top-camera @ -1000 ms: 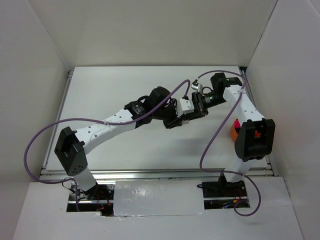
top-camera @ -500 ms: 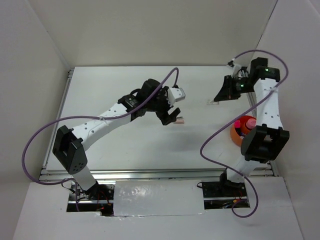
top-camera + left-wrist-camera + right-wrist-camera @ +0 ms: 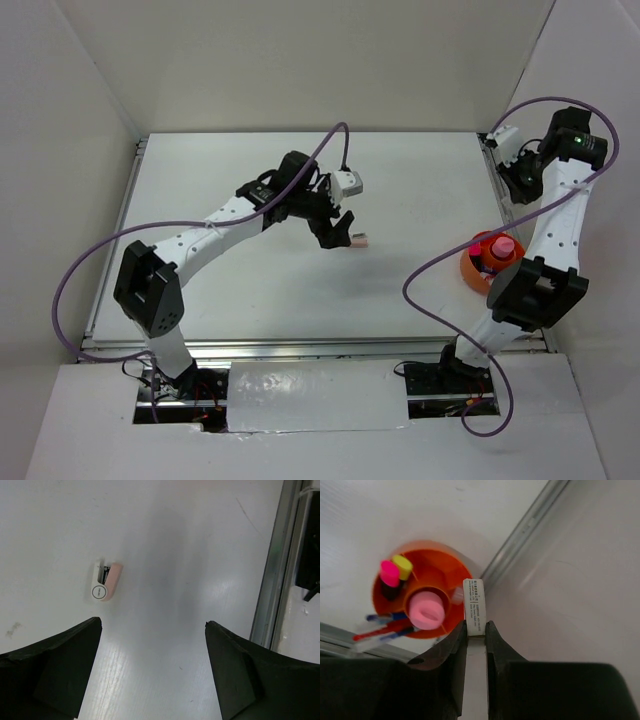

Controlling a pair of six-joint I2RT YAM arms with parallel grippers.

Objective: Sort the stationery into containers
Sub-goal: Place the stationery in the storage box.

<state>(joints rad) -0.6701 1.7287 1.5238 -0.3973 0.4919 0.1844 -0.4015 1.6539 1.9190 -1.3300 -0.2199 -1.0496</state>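
Mostly done. Already holding pink tube (image 3: pixel 426 611), highlighters (image 3: pixel 395 570) and pens (image 3: pixel 385 625) in orange cup (image 3: pixel 440 567). Clamping white eraser (image 3: pixel 474 605) in right hand (image 3: pixel 476 630), raised near cup, not yet dropped. Yet to collect: pinkish piece (image 3: pixel 106 580), probably a small stapler, lying on worktop (image 3: pixel 175 555) below left hand (image 3: pixel 152 625), spread wide, empty.

Cup (image 3: pixel 445 567): bright orange.
Tube (image 3: pixel 426 611): pink.
Highlighters: black bodies, one with a pink cap (image 3: pixel 389 573), one with a yellow cap (image 3: pixel 403 566).
Pens: one red (image 3: pixel 380 631), one blue (image 3: pixel 382 616).
Long eraser (image 3: pixel 474 605): white with fine black print.
Small stapler (image 3: pixel 106 581): pale pink and white.
Table (image 3: pixel 175 555): white.
Left gripper (image 3: pixel 152 625) and right gripper (image 3: pixel 475 627): black.
Cables (image 3: pixel 405 290): purple.
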